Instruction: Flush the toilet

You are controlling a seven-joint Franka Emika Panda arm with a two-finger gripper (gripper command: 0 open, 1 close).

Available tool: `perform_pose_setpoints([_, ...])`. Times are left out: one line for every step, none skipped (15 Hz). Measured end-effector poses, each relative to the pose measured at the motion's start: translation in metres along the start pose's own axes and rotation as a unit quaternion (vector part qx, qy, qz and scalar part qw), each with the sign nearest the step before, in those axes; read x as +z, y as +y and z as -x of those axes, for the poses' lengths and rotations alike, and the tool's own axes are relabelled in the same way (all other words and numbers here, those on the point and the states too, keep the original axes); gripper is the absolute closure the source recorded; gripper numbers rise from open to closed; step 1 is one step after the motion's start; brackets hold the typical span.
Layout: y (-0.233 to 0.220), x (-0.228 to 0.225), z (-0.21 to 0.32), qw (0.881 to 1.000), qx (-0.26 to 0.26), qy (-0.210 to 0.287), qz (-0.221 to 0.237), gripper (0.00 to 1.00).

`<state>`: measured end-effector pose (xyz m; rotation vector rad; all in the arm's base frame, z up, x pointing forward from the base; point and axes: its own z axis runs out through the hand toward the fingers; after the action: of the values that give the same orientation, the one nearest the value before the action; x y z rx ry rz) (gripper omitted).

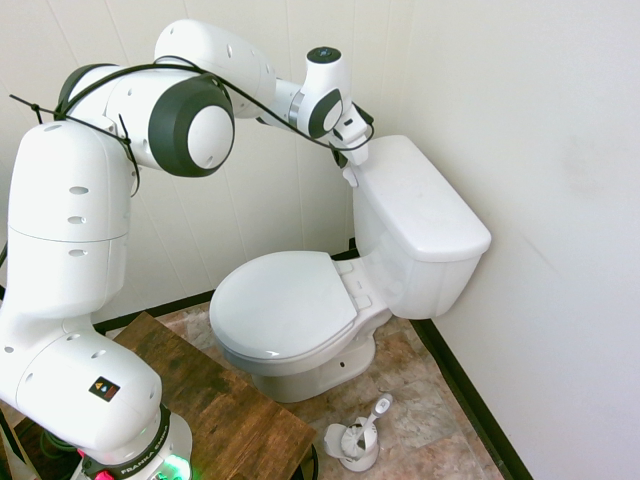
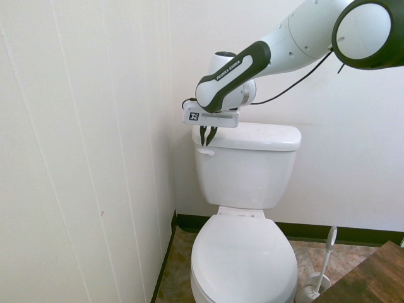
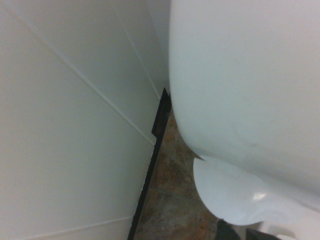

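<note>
The toilet (image 1: 330, 290) stands against the wall, seat lid down, with its boxy tank (image 2: 247, 165) at 12 o'clock from the bowl in the second exterior view. The gripper (image 2: 207, 144) hangs at the tank's front corner, its dark fingers (image 2: 202, 136) pinched close together right above the small flush lever (image 2: 205, 151). The arm's black band reads "FRANKA EMIKA". A toilet brush holder (image 1: 357, 440) sits on the tiled floor (image 1: 420, 400) near the bowl.

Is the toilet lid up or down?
Down. The lid lies flat over the bowl of the toilet, covering the opening in both outside views.
</note>
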<state>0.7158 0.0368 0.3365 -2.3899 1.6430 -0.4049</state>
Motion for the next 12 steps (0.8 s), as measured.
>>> perform_pose_setpoints([0.001, 0.001, -0.004, 1.0, 0.005, -0.001, -0.003, 1.0])
perform_pose_setpoints([0.003, 0.003, -0.007, 1.0, 0.007, -0.002, -0.004, 1.0])
perform_pose_setpoints([0.004, 0.007, -0.01, 1.0, 0.01, -0.002, -0.006, 1.0])
perform_pose_setpoints([0.006, 0.012, -0.012, 1.0, 0.014, -0.002, -0.008, 1.0])
perform_pose_setpoints([0.008, 0.017, -0.014, 1.0, 0.016, -0.002, -0.01, 1.0])
perform_pose_setpoints([0.01, 0.023, -0.015, 1.0, 0.019, -0.004, -0.011, 1.0])
perform_pose_setpoints([0.012, 0.028, -0.016, 1.0, 0.021, -0.006, -0.011, 1.0])
perform_pose_setpoints([0.014, 0.033, -0.017, 1.0, 0.022, -0.008, -0.01, 1.0])
perform_pose_setpoints([0.015, 0.039, -0.017, 1.0, 0.023, -0.01, -0.008, 1.0])
perform_pose_setpoints([0.014, 0.041, -0.017, 1.0, 0.024, -0.011, -0.01, 1.0])
perform_pose_setpoints([0.014, 0.043, -0.017, 1.0, 0.023, -0.012, -0.01, 1.0])
perform_pose_setpoints([0.014, 0.044, -0.017, 1.0, 0.023, -0.012, -0.01, 1.0])
